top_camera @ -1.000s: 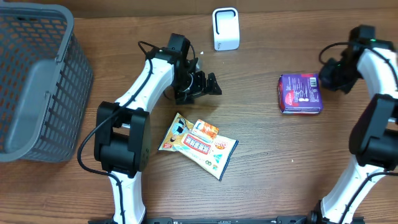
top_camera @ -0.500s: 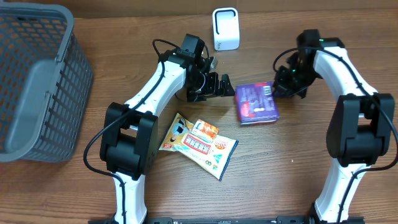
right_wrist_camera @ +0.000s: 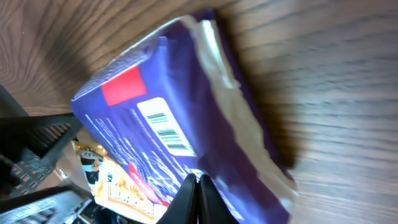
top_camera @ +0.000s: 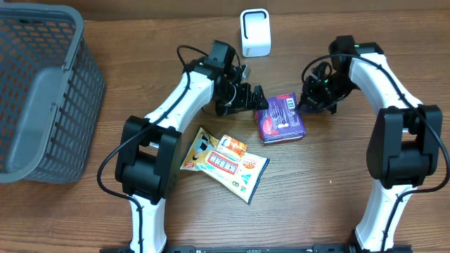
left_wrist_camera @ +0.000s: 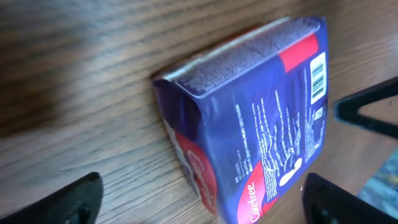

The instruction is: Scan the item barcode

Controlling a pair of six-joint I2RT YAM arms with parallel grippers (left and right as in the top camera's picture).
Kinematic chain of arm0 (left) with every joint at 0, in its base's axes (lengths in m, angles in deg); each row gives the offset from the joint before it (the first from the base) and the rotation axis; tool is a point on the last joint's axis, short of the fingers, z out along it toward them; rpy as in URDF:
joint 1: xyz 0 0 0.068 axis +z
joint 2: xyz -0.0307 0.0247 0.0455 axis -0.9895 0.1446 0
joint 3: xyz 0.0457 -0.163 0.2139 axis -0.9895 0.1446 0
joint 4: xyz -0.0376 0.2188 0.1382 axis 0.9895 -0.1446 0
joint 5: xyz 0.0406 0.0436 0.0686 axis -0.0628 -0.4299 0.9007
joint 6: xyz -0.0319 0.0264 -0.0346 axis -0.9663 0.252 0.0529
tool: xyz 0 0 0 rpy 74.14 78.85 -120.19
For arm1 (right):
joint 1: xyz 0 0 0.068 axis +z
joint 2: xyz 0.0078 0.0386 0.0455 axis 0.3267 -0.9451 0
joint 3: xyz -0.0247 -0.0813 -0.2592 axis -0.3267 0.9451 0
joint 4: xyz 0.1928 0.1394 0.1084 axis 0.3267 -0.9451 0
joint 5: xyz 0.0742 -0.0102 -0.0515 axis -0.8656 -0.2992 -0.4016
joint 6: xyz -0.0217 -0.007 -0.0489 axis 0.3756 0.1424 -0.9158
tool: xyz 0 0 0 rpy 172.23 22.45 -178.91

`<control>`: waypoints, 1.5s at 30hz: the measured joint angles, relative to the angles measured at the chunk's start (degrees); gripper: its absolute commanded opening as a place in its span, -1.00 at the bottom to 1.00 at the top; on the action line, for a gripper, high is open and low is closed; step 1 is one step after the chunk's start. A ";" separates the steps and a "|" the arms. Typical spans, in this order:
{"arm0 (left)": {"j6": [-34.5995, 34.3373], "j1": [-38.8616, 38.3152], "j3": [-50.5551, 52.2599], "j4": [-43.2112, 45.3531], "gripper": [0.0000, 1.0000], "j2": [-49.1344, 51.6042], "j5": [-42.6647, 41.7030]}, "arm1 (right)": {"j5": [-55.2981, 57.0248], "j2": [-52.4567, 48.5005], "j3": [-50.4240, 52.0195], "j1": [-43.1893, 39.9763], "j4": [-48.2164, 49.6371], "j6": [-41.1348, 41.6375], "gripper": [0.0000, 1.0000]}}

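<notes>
The item is a purple package (top_camera: 280, 117) lying flat on the table, its white barcode (top_camera: 289, 103) facing up near the far edge. My left gripper (top_camera: 252, 98) is open at the package's left end; in the left wrist view the package (left_wrist_camera: 261, 124) reaches in between the two dark fingertips (left_wrist_camera: 74, 199). My right gripper (top_camera: 307, 105) is shut, tips pressed together, at the package's right side. In the right wrist view those tips (right_wrist_camera: 198, 180) rest against the purple wrap (right_wrist_camera: 174, 118) below the barcode (right_wrist_camera: 165, 127). The white scanner (top_camera: 255, 32) stands at the back.
A colourful snack packet (top_camera: 223, 163) lies in front of the left arm, close to the purple package. A grey mesh basket (top_camera: 42, 91) fills the far left. Bare wood lies right of the right arm and along the front.
The purple package has slid left across the table, with the shut right gripper against it, up to the left gripper. The left gripper shifted slightly right and stays open.
</notes>
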State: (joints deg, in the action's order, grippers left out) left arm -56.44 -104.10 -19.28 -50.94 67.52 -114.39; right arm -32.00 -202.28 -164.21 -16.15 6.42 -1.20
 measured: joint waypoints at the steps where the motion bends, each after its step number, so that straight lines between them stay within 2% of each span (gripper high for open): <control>1: -0.37 -0.31 0.72 1.03 0.77 0.00 -0.26 | -0.02 0.00 -0.04 -0.46 -0.35 -0.31 -0.92; 6: -3.63 -1.88 3.82 6.71 0.73 0.00 -1.31 | 0.04 0.00 -0.92 -3.19 -2.27 -1.55 -0.93; 9: -5.40 -2.34 4.96 9.29 0.60 0.00 -1.49 | 0.57 0.00 -1.09 -4.68 -3.78 -2.38 -0.93; 17: -12.28 -2.99 5.49 14.08 0.47 0.00 0.39 | 4.70 0.00 -1.14 -7.80 -6.40 -4.15 -0.92; 23: -14.97 -4.26 5.51 14.69 0.47 0.00 2.12 | 6.36 0.00 -1.14 -7.96 -5.68 -5.44 -0.85; 28: -16.72 -6.23 5.51 14.78 0.19 0.42 3.89 | 7.52 0.00 -1.14 -7.96 -5.20 -5.84 -0.84; 31: -17.53 -6.64 5.51 14.75 -0.15 1.05 4.33 | 7.69 0.00 -1.14 -7.98 -5.09 -6.03 -0.84; 33: -17.44 -6.64 5.51 14.88 -0.40 1.27 4.66 | 7.69 0.00 -1.14 -7.96 -4.92 -6.03 -0.84; 34: -17.62 -6.64 5.51 14.91 -0.84 1.29 4.92 | 7.69 0.00 -1.14 -7.98 -4.52 -6.03 -0.84; 35: -17.55 -6.64 5.51 14.97 -0.92 1.29 5.14 | 7.67 0.00 -1.14 -7.98 -4.31 -6.08 -0.83; 41: -17.66 -6.32 5.33 13.77 -0.92 1.27 5.25 | 9.01 0.00 -1.16 -7.98 -3.67 -6.14 -0.81; 45: -16.96 -5.55 2.71 6.47 -0.92 1.27 6.91 | 10.36 0.00 -1.16 -7.98 -3.89 -6.19 -0.81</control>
State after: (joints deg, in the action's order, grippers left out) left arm -73.40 -109.65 -16.57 -44.47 68.78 -107.48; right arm -21.64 -202.28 -165.37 -24.13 2.53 -7.38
